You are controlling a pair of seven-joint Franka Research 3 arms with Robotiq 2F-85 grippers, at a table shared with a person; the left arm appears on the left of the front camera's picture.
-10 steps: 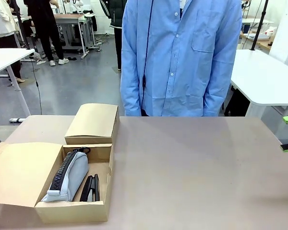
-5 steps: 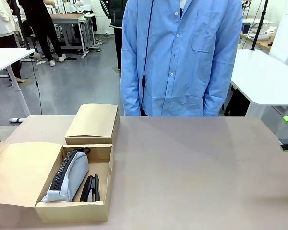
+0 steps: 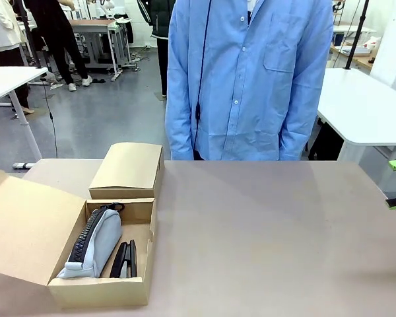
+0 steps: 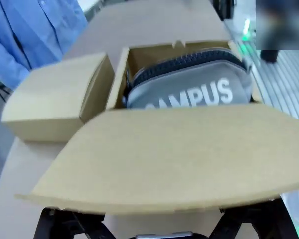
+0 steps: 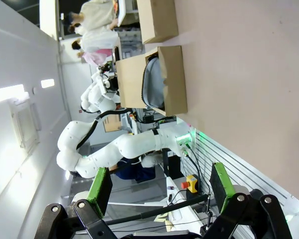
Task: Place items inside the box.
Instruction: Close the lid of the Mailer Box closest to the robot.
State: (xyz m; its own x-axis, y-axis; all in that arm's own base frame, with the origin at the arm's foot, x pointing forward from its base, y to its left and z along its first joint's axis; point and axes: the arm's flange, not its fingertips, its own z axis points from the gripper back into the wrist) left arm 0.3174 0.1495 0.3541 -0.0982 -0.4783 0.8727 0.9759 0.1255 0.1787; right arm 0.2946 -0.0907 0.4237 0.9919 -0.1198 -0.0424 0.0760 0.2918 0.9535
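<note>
- Fingers of the right gripper [image 5: 159, 191] are seen spread wide with nothing between the green pads, held off to the right side, well apart from the box.
- Fingers of the left gripper [image 4: 162, 226] are under the raised lid flap [image 4: 169, 159]; they are spread, not pinching the flap.
- Inside the open box [image 3: 140, 228], a grey pencil case [image 3: 92, 246] lettered "CAMPUS" is found lying along the left side, and a black stapler [image 3: 125, 259] just beside it on the right.
- No other item is seen on the table [image 3: 270, 238] besides the two boxes.
- The lid flap is seen tilted up at the left of the box, above the tabletop.
- Risk is judged as follows: if the flap is pushed further by the left arm, the light box could be slid or tipped, and the contents shifted; if the flap is dropped, the opening could be covered before anything more is placed.
- A second, closed carton [image 3: 127, 170] is noted touching the far end of the open box, limiting approach from that side.
- A person in a blue shirt [image 3: 247, 79] is noted standing at the far edge, hands not over the table.
</note>
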